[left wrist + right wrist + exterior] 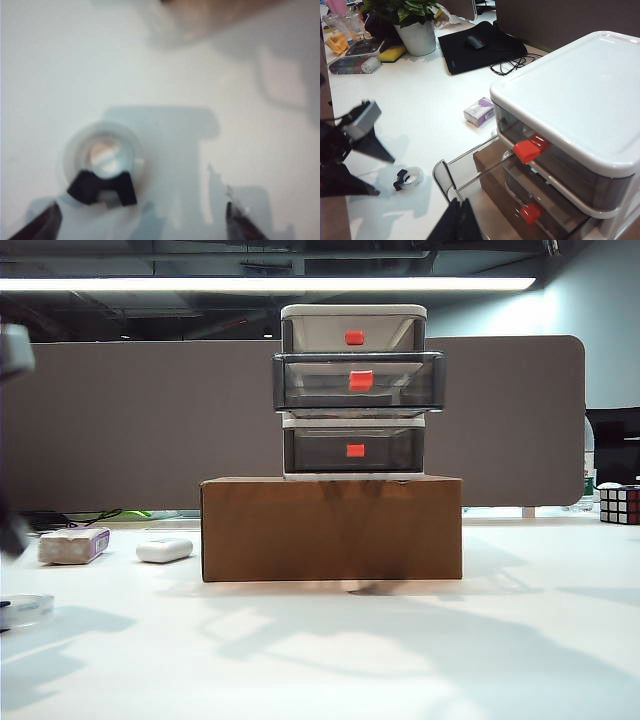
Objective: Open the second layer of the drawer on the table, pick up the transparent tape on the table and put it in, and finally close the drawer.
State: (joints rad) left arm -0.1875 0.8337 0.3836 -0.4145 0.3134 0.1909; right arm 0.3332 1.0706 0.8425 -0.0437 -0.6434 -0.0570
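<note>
Exterior view: the small three-tier drawer unit (354,390) with white frame and smoky translucent trays stands on a brown cardboard box (331,528); its middle tray (360,380) is pulled out, contents not discernible. The small clear tape roll (24,609), cut off at the frame edge, lies flat on the white surface (400,650). The left claw (142,220) hovers above the roll (103,157), fingers spread, grasping nothing; the picture is blurred. The right claw (460,220), above the open tray, shows its dark fingertips pressed together, empty.
</note>
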